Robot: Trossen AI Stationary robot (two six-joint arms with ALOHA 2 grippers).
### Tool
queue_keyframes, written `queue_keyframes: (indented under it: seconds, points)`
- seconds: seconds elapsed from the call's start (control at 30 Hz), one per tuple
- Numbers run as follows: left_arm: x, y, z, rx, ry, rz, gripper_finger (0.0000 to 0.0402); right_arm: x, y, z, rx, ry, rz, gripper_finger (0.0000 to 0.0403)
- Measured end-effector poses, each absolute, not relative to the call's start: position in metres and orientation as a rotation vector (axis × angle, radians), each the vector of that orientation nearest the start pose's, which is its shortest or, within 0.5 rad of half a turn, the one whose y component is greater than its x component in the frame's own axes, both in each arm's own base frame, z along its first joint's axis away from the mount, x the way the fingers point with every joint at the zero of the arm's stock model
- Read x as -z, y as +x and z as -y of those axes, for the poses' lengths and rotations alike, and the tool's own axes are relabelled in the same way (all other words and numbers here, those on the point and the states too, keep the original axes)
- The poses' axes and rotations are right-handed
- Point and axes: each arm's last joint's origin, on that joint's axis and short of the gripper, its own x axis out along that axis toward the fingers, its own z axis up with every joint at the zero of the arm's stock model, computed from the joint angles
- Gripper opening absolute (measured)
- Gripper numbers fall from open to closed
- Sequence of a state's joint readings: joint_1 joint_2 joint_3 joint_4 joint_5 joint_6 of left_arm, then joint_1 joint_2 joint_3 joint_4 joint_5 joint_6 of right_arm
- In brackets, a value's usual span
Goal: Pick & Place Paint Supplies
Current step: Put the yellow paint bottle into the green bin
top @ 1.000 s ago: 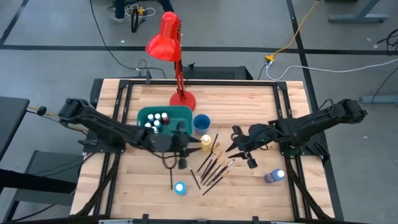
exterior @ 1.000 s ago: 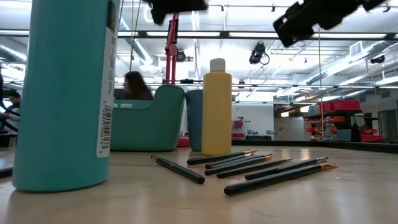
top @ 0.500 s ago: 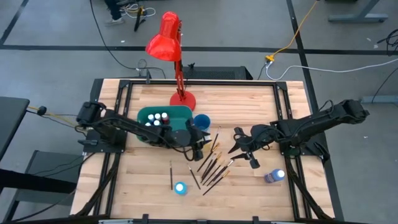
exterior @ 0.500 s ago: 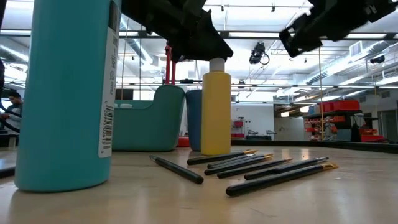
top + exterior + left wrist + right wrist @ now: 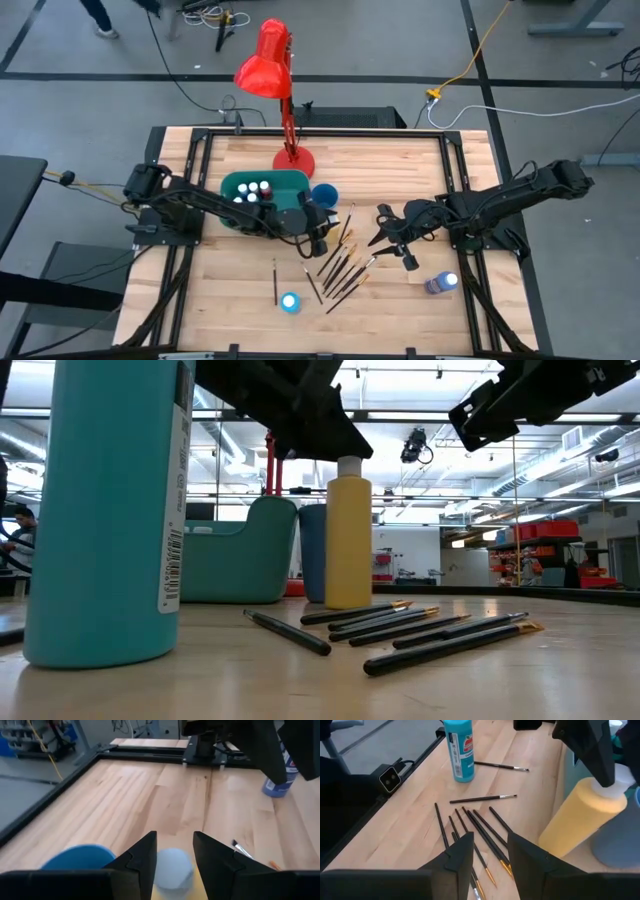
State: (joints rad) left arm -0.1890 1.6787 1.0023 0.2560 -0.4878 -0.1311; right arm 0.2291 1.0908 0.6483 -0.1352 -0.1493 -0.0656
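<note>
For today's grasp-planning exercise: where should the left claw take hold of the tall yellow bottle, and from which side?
Grip the yellow bottle at its white cap or narrow neck, coming nearly level from the left. It stands upright, the blue cup crowds it behind, and the brushes lie in front. The left claw already straddles the cap.

Pale wood-plank table (image 5: 400,310), matt yellow plastic bottle (image 5: 348,540), glossy red lamp (image 5: 265,62)

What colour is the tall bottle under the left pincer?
Yellow bottle with a white cap, clearest in the low view.
</note>
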Motion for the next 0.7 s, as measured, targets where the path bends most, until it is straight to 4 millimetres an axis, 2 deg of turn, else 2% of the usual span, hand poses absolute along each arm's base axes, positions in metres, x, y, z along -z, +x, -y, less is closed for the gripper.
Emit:
queue_keyframes:
  seconds: [0.13,0.43,0.7]
  points:
    - [-0.222,0.359,0.055,-0.295,0.037,-0.37,0.0149,-0.234,0.219,-0.055,-0.387,-0.089,-0.568,0.0127]
    - [-0.218,0.357,0.054,-0.339,0.024,-0.409,0.0214,-0.234,0.219,-0.055,-0.393,-0.107,-0.564,0.0127]
    - [-0.202,0.364,0.055,-0.343,0.012,-0.44,0.0209,-0.234,0.219,-0.055,-0.393,-0.111,-0.564,0.0127]
